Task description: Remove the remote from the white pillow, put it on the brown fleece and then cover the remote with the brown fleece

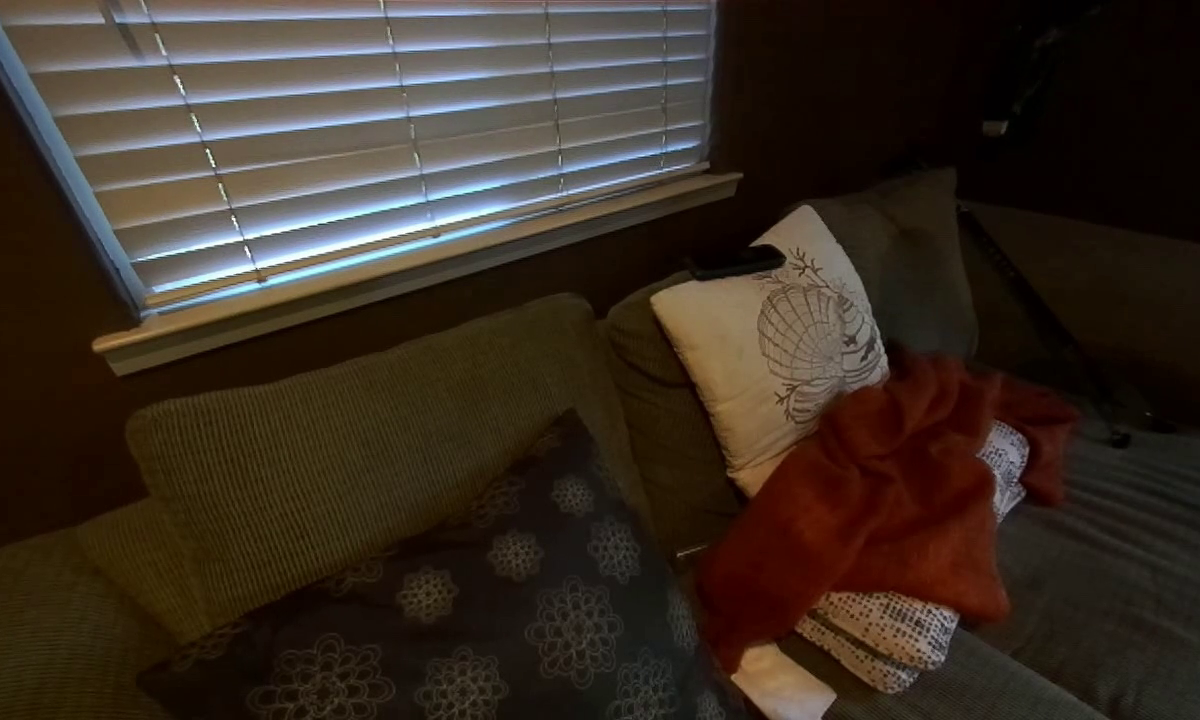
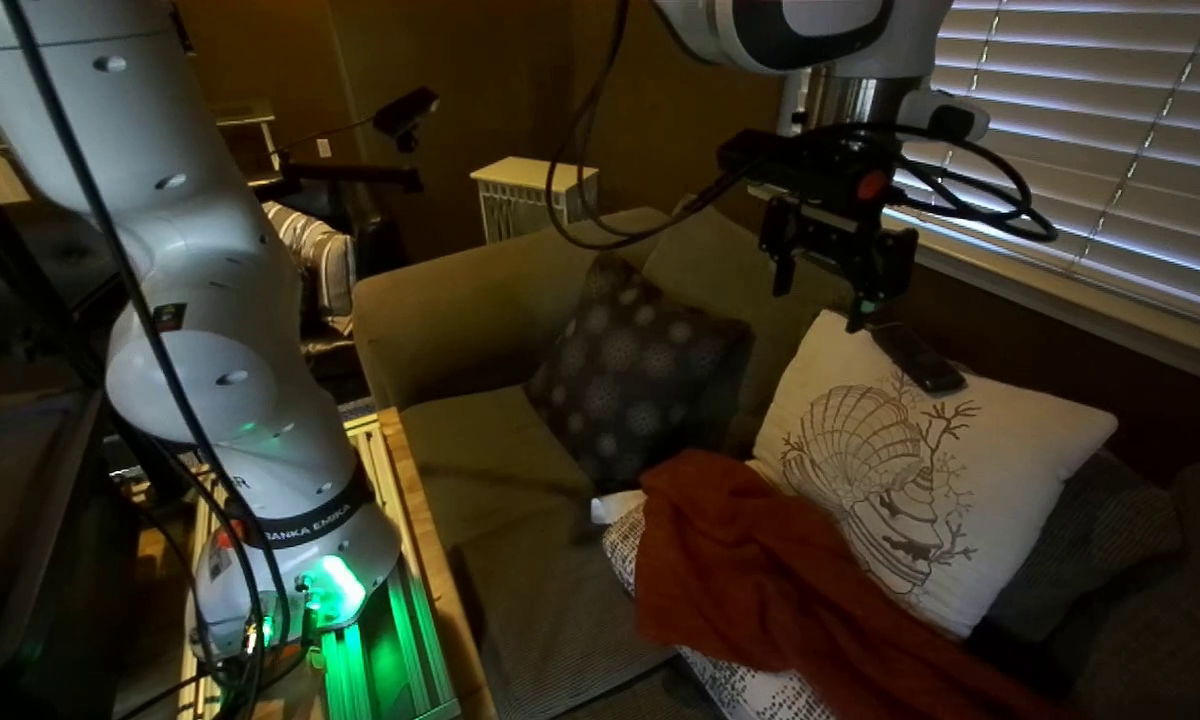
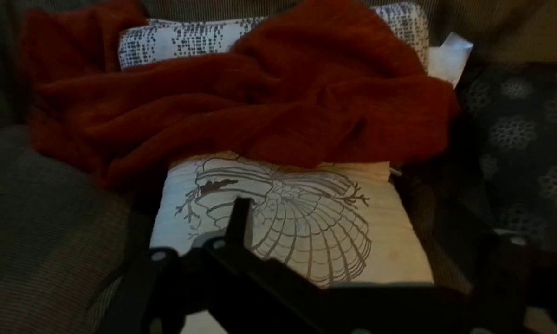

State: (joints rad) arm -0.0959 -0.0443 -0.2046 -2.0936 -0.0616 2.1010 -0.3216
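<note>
The black remote lies on the top edge of the white shell-print pillow in both exterior views, as the remote [image 1: 738, 262] [image 2: 917, 358] and the pillow [image 1: 730, 370] [image 2: 1030, 470] show. The rust-brown fleece [image 1: 880, 490] [image 2: 750, 570] lies bunched in front of the pillow's lower part. The wrist view shows the fleece [image 3: 260, 106] and the pillow [image 3: 390, 222]; the remote is not visible there. My gripper [image 2: 822, 300] is open and empty, above and beside the pillow's top corner near the remote. Its fingers are spread in the wrist view [image 3: 371, 227].
A black-and-white patterned cushion [image 1: 890, 630] lies under the fleece, with a white tag or paper [image 1: 782, 685] beside it. A dark flowered pillow [image 2: 640, 360] leans on the sofa [image 2: 520, 520]. The window sill and blinds [image 2: 1110, 170] are close behind. A cable [image 2: 1000, 190] loops around the wrist.
</note>
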